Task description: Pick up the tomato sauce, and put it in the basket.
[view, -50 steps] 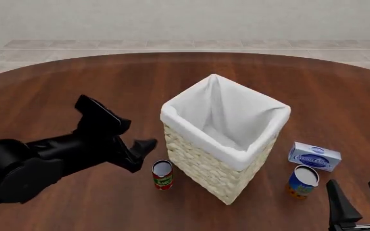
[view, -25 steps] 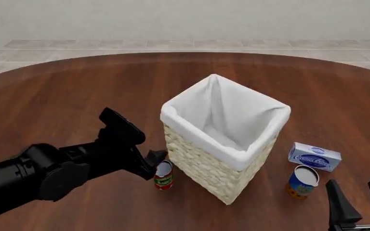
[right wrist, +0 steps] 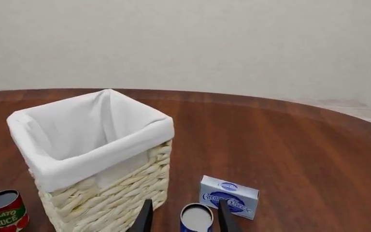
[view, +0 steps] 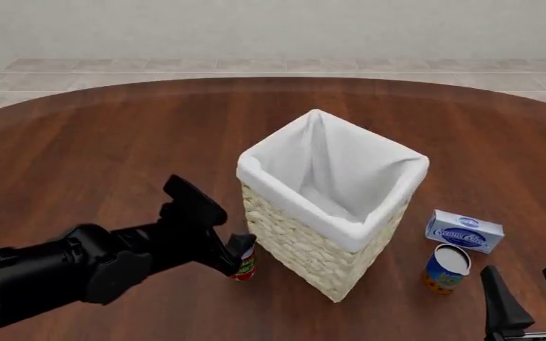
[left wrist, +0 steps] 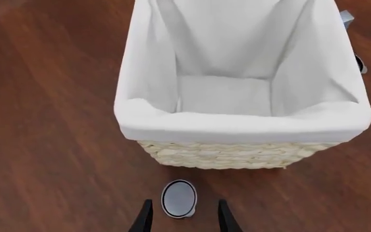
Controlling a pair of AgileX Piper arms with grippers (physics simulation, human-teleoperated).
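The table is round, of dark brown wood, and it carries all things. On it stands the basket, the biggest thing, upright, with a white cloth folded over its rim; inside it only the cloth is seen in the left wrist view.

The left arm comes in low from the left side and reaches to the basket's near left corner. The left gripper has its 2 fingers spread apart, one on each side of the sauce can, whose silvery top shows between them. I cannot tell if the fingers touch the can; a small gap shows on each side. In the front view the can stands upright on the table, just beside the basket wall, half hidden behind the gripper.

The right gripper is at the lower right edge, its fingers apart and holding nothing.

Right of the basket lies a box, pale blue and white, and near it, closer to the camera, stands a blue can with orange base. In the right wrist view this can is between the 2 finger tips, and the box is just behind it.
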